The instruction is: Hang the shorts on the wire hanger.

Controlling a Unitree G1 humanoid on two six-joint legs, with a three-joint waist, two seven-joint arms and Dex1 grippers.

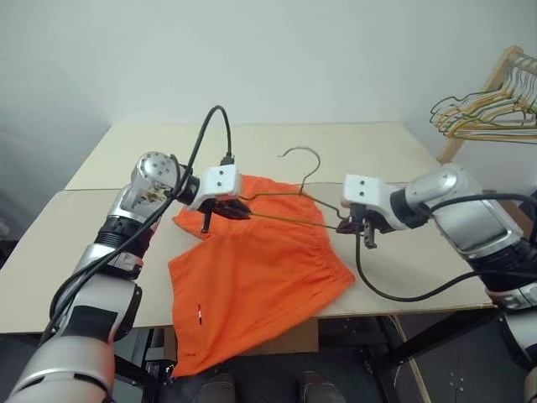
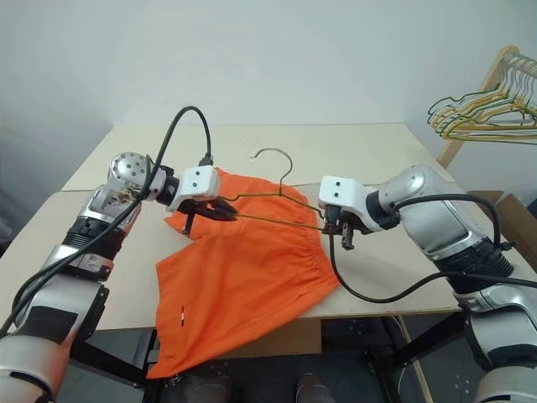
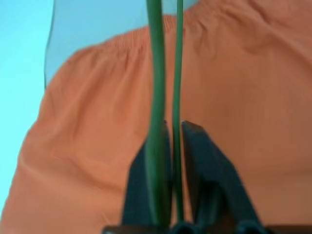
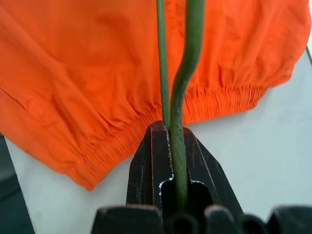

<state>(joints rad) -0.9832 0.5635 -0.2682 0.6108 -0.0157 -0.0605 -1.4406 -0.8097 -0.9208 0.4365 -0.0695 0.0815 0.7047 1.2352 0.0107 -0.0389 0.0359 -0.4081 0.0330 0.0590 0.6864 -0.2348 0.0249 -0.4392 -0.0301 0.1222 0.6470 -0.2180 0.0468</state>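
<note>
Spanning the gap between the two arms, the wire hanger [image 1: 289,211] hung just above the shorts [image 1: 252,269], its long axis running across the counter [image 1: 394,151] from left to right and its hook turned toward the far edge. The right end effector [image 1: 362,225] was pressed together, pinching the hanger's right corner, as the right wrist view showed with the wire clamped between the fingers. The left end effector [image 1: 239,208] sat around the hanger's left corner; the left wrist view showed both wires lying between its fingers [image 3: 204,165] with a little slack, so whether it truly gripped could not be told.

The shorts lay spread beneath and nearer than the hanger, waistband toward the right arm, one leg drooping over the counter's near edge. By my reading, the coming move turned on the left end effector letting go and the right one carrying the hanger to the right of the shorts, by the waistband, and the left end effector was the nearer one to the bunched leg at the far-left part of the cloth.

A rack of bunched hangers [image 1: 487,113] stood well apart beyond the right edge, out of the way.
</note>
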